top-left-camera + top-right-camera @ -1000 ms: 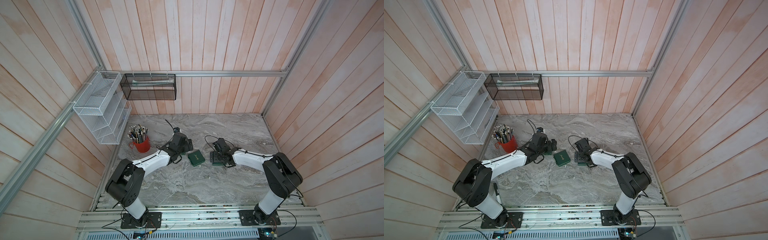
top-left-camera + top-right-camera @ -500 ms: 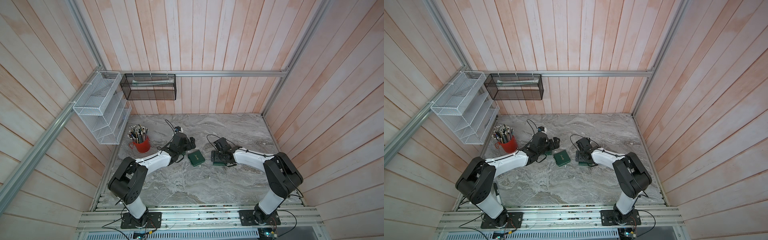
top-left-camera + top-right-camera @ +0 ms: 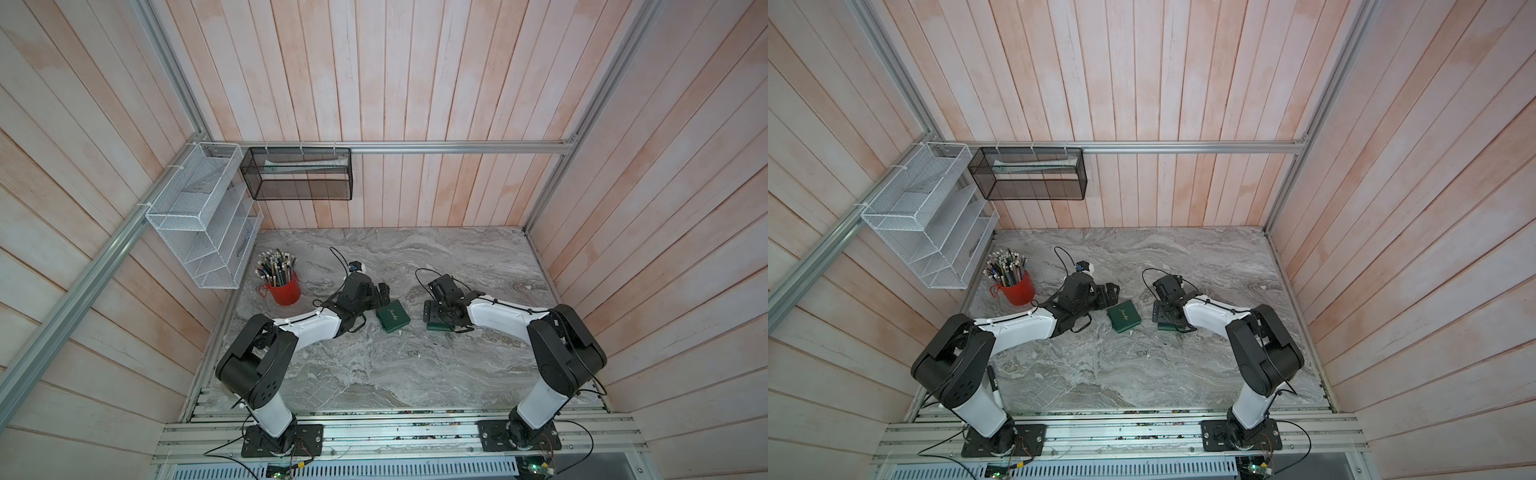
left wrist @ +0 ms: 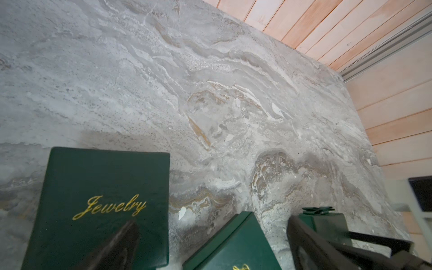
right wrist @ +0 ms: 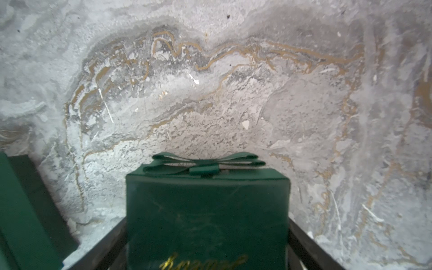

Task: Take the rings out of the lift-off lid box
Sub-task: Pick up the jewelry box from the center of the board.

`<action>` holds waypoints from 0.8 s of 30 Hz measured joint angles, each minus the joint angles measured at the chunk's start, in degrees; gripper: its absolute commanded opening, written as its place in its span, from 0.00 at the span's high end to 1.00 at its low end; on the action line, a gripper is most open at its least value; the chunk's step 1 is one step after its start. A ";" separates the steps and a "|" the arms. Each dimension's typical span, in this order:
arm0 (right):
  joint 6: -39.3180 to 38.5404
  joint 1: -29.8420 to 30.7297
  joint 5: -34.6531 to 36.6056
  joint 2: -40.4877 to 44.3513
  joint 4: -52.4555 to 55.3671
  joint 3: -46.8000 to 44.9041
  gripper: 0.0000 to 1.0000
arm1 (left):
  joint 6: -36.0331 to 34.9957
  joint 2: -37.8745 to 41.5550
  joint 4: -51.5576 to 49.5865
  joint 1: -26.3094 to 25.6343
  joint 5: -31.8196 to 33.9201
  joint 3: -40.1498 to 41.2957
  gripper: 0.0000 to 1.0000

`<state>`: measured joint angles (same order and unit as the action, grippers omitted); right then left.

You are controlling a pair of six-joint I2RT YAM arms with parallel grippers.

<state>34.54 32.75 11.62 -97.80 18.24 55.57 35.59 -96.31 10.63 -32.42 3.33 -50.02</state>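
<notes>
Nearest the front rail, the bench [image 3: 374, 374] is lying bare between the two arm bases.

Further in, the right hand [image 5: 208, 218] is straddling the bow box [image 5: 205, 198]. One jaw is standing at each side wall, close against it. Whether the jaws are pressing yet cannot be told. This is the one clear change: over the last second the jaws have been drawing in a little, while the hand itself is staying in place. Judgement: a grip on the bow box is being set, so the opening step is only beginning. If this is the lift-off lid box, its lid is not yet off.

No rings are showing in any view; they are presumably lying inside a closed box.

Beside the bow box, the Jewelry box [image 3: 392, 318] is lying flat and shut, with a white scrap [image 3: 400, 332] at its near corner. In the left wrist view a third green box [image 4: 233, 240] is showing on the Jewelry box's other side. The left hand [image 3: 383, 293] is hovering at the side of the Jewelry box toward the cup [image 3: 284, 291], jaws wide, holding nothing.

Against the earlier frames, the boxes are lying in the same places and the left arm is showing only a slight shift.

Farthest back, the white rack [image 3: 199, 224] and the black basket [image 3: 301, 174] are hanging on the walls.
</notes>
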 measured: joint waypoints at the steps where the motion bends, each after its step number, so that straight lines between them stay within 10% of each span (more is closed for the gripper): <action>1: 0.02 -0.20 -0.35 0.09 -0.02 0.00 0.13 | 0.02 0.00 0.07 0.00 -0.11 0.35 0.00; 24: 6.08 -10.51 -19.69 20.20 -10.64 -11.67 0.13 | 3.48 2.03 4.02 -5.38 -11.82 0.66 0.09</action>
<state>40.62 22.24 -8.08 -77.60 7.60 43.90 39.07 -94.28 14.66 -37.80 -8.49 -49.36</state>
